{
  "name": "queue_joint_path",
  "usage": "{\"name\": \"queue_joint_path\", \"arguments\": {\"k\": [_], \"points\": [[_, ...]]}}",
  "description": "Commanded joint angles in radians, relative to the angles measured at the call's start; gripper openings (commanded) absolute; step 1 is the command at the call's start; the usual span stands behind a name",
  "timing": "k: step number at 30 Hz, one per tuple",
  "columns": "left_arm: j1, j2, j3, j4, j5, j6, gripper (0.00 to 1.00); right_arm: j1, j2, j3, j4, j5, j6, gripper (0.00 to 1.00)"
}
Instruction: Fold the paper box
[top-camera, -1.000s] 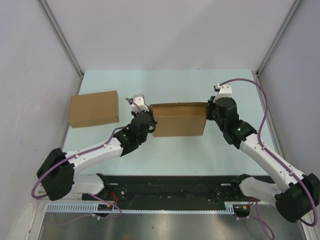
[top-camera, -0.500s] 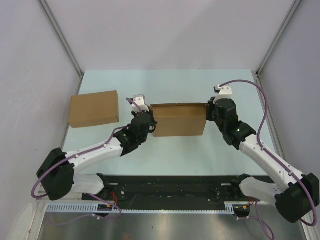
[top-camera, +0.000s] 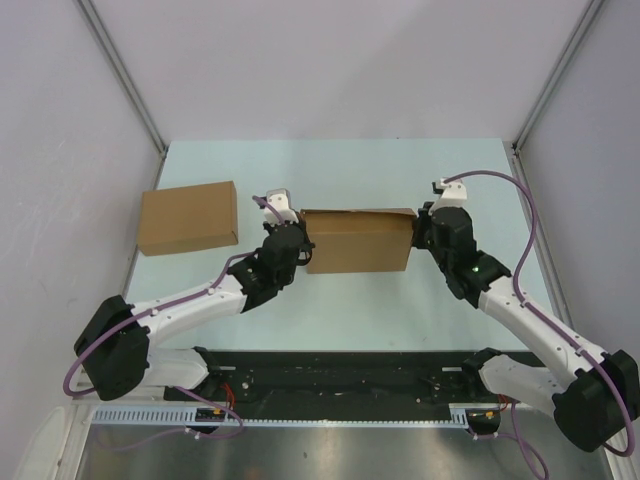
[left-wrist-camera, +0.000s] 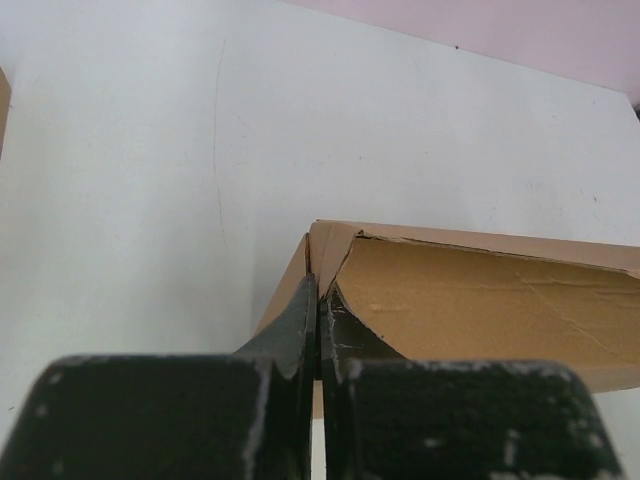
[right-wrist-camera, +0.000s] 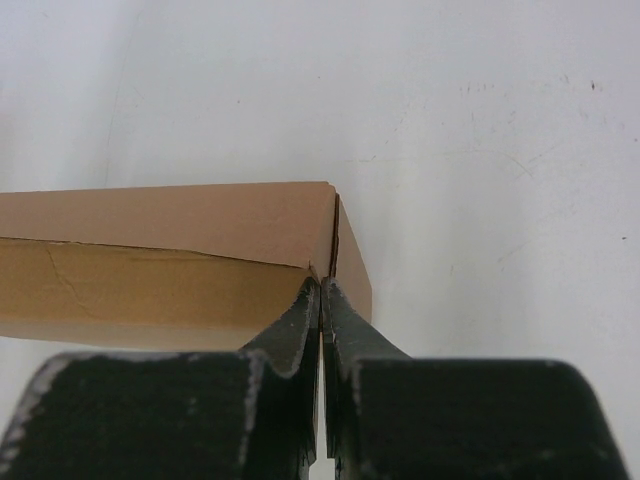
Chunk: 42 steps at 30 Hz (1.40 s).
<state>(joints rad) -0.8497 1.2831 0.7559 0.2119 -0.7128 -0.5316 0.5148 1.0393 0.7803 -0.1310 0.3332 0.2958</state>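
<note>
The paper box (top-camera: 357, 243) stands as a shallow brown open box in the middle of the table. My left gripper (top-camera: 304, 246) is shut on its left end wall. In the left wrist view one finger is outside the wall and the other inside, at the box's corner (left-wrist-camera: 319, 283); the box's tan inside (left-wrist-camera: 480, 300) lies to the right. My right gripper (top-camera: 415, 236) is shut on the right end wall. In the right wrist view its fingertips meet on the wall's edge (right-wrist-camera: 321, 285), and the box (right-wrist-camera: 170, 230) stretches to the left.
A second, plain brown cardboard box (top-camera: 188, 217) lies closed at the table's left edge, apart from both arms. The pale green table (top-camera: 340, 170) is bounded by grey walls and slanted metal rails at the back corners. The arm bases sit along the near edge.
The right arm has shifted slightly, with its wrist drawn a little toward the box's right end. Its jaws stayed shut. The left arm and the box have hardly moved.
</note>
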Motion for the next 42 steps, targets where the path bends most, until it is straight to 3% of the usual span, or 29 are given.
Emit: {"name": "queue_joint_path", "arguments": {"k": [1,3,10,13,23,30,42], "points": [[-0.012,0.047,-0.038,-0.241,-0.011,-0.008,0.02,-0.004,0.019,-0.049,-0.099,0.01,0.032,0.0],[-0.012,0.038,-0.03,-0.267,-0.017,-0.019,0.06,-0.007,0.015,-0.047,-0.096,0.013,0.031,0.0],[-0.012,-0.045,-0.023,-0.286,-0.03,-0.001,0.39,-0.007,0.008,-0.047,-0.093,0.015,0.031,0.0],[-0.012,-0.08,-0.024,-0.302,-0.036,0.007,0.45,-0.007,0.004,-0.047,-0.091,0.013,0.035,0.0],[-0.011,-0.221,-0.087,-0.229,-0.053,0.031,0.5,-0.007,0.01,-0.038,-0.101,0.012,0.04,0.0],[0.003,-0.217,-0.053,-0.186,0.065,0.077,0.66,-0.002,0.027,-0.003,-0.119,0.006,0.057,0.0],[0.003,-0.289,-0.046,-0.112,0.226,0.098,0.73,0.007,0.041,0.042,-0.151,0.015,0.065,0.0]]}}
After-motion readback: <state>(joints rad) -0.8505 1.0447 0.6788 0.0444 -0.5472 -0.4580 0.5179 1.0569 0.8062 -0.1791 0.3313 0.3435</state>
